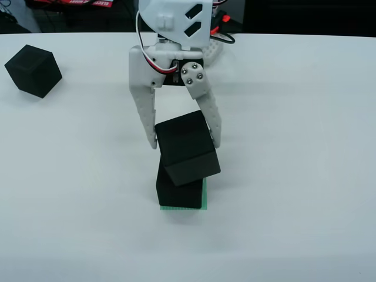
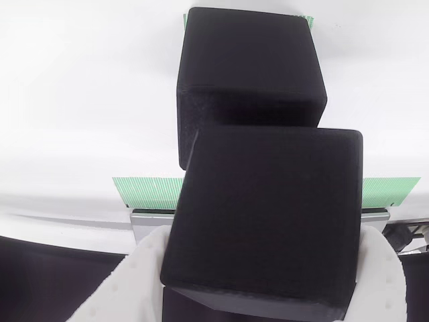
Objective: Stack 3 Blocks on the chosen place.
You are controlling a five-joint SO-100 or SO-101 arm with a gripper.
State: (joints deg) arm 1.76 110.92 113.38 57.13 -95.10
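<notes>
In the view from the front, my gripper (image 1: 185, 143) is shut on a black block (image 1: 187, 150), one white finger on each side. This block is tilted and not yet squarely over a second black block (image 1: 176, 192), which stands on the green striped chosen place (image 1: 204, 197). I cannot tell whether the two blocks touch. A third block (image 1: 33, 70) lies at the far left of the table. In the view that rides on the gripper, the held block (image 2: 268, 221) sits between the white fingers (image 2: 134, 288). The lower block (image 2: 248, 60) lies beyond it, with a green corner (image 2: 310, 21) peeking out.
The white table (image 1: 305, 147) spreads wide on both sides of the two blocks. The arm's white body and its cables (image 1: 176, 29) rise behind the gripper at the table's far edge. In the gripper view, a green striped band (image 2: 144, 191) above a grey bar shows beside the held block.
</notes>
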